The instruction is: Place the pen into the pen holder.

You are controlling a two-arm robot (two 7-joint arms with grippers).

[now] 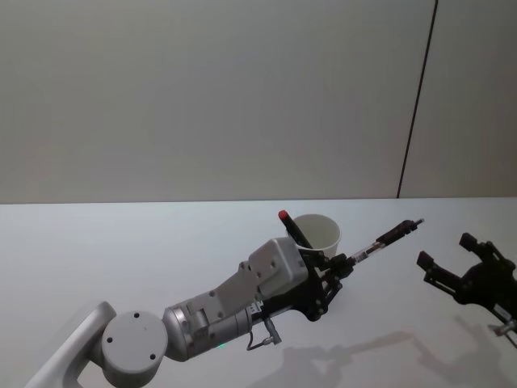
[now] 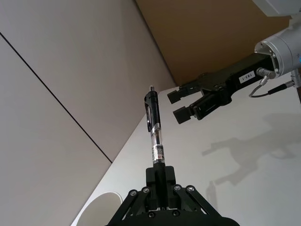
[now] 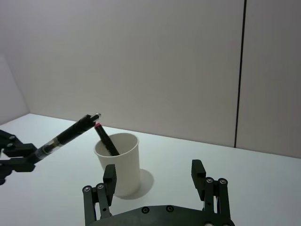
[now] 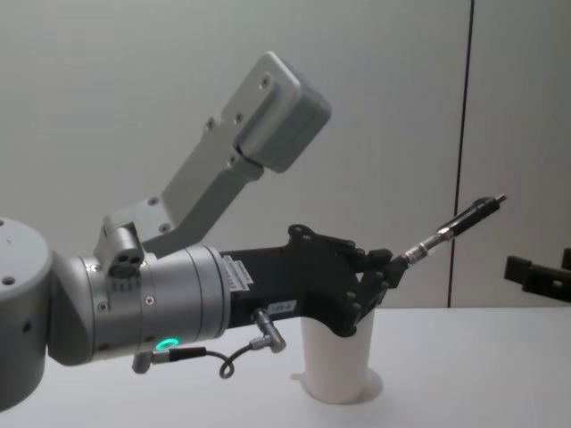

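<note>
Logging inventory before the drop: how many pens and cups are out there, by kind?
Pens: 2, one black and clear held in the left gripper, one red-tipped already in the cup.
Paper cups: 1, the white pen holder.
Total: 3.

Plain white pen holder (image 3: 119, 162), black-and-clear pen (image 1: 380, 242), black red-tipped pen (image 3: 105, 138) inside, white table (image 1: 121, 259)
</note>
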